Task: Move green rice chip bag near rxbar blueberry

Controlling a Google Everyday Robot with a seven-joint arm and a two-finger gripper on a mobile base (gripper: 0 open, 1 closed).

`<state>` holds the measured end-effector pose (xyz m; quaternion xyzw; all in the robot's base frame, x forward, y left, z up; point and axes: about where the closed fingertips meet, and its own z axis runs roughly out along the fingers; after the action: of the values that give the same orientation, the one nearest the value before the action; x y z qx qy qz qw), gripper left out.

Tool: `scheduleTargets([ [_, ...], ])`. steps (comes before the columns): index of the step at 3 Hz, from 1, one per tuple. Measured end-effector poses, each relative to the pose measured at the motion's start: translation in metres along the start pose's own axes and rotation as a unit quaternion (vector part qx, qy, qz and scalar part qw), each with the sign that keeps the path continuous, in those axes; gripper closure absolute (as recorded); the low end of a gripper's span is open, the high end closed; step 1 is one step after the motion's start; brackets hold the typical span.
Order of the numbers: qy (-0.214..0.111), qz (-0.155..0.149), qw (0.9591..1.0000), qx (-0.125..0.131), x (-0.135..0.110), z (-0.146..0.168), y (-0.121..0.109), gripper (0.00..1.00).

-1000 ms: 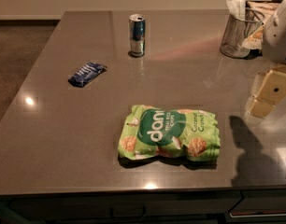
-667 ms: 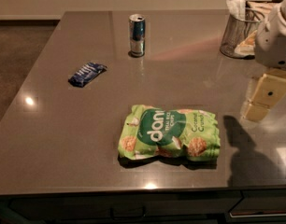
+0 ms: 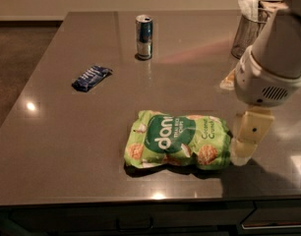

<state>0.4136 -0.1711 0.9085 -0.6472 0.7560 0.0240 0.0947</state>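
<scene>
Nearest the front edge of the grey-brown stone-look table (image 3: pixel 62 156) lies the green rice chip bag (image 3: pixel 177 145), a crinkly light-green snack bag with a dark green oval, white lettering and pictures of round tan chips. It lies flat with its print facing up, not lifted and not gripped.

Just beside the bag's right end hangs the gripper (image 3: pixel 246 141), a cream-coloured piece below the white rounded housing of the arm (image 3: pixel 268 77). How high it is above the tabletop, and whether it is touching the bag's edge or not, I cannot tell. The gripper is set wide.

Farther back and to the left, well apart from the bag, lies the rxbar blueberry (image 3: pixel 91 77), a small flat dark-blue wrapper with white print. Beyond it stands an upright blue-and-silver can (image 3: pixel 144 37), and at the far right a wire-mesh cup (image 3: pixel 246 33) holding something pale.

As I judge it, the task has hardly begun. The approach to the bag is still under way, and the grasp, the carry across to the left and back, and the setting down near the bar are all left to do.
</scene>
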Motion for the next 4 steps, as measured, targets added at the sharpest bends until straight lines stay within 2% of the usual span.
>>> scheduleTargets([
  [1,0.007,-0.001,0.9996,-0.027,-0.008,0.032,0.019,0.0],
  [2,0.013,-0.003,0.9993,-0.035,-0.019,0.054,0.03,0.0],
  [3,0.017,0.003,0.9991,-0.038,-0.029,0.066,0.033,0.19],
  [4,0.016,0.005,0.9992,-0.037,-0.044,0.068,0.029,0.42],
])
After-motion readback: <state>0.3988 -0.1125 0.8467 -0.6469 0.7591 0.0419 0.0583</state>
